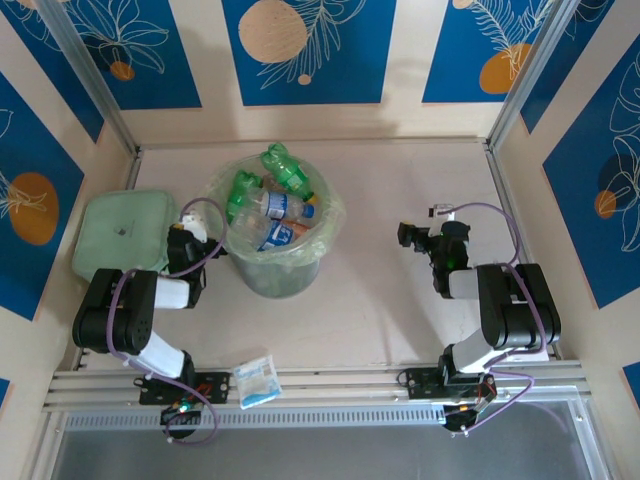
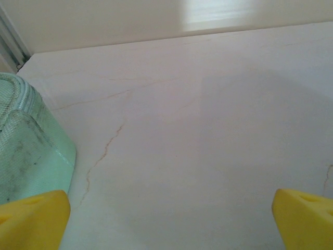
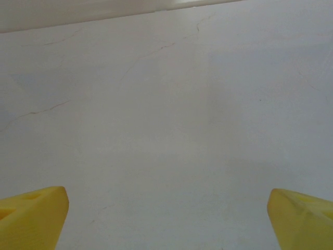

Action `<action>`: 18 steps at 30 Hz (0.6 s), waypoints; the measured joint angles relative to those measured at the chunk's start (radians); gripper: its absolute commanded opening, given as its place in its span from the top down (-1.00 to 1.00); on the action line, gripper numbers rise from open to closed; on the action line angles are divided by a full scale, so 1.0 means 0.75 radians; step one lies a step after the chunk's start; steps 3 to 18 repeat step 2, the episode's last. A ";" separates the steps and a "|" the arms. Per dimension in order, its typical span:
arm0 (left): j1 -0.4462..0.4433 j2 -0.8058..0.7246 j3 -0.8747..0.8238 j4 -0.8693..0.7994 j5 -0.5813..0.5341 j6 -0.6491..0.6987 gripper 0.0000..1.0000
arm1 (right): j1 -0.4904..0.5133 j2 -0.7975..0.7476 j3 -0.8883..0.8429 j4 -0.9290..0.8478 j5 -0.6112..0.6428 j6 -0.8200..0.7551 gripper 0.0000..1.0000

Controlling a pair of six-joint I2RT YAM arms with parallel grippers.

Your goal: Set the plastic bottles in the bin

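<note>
Seen from above, a pale bench (image 1: 400, 170) holds a round green bin (image 1: 285, 275) left of centre. It is lined with a clear bag and heaped with bottles (image 1: 275, 205), some green, some clear with blue labels. The left claw (image 2: 169, 221) hovers between the bin and a flat green box (image 1: 115, 230), its yellow fingers spread wide over bare bench, gripping nothing. The right claw (image 3: 166, 219), well apart on the right, is likewise spread and empty. A blue-white packet (image 1: 257, 381) lies at the near edge.
</note>
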 measured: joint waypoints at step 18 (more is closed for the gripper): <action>0.000 0.000 0.001 -0.001 0.008 0.003 -0.99 | 0.000 0.000 0.003 0.002 -0.005 -0.005 -0.98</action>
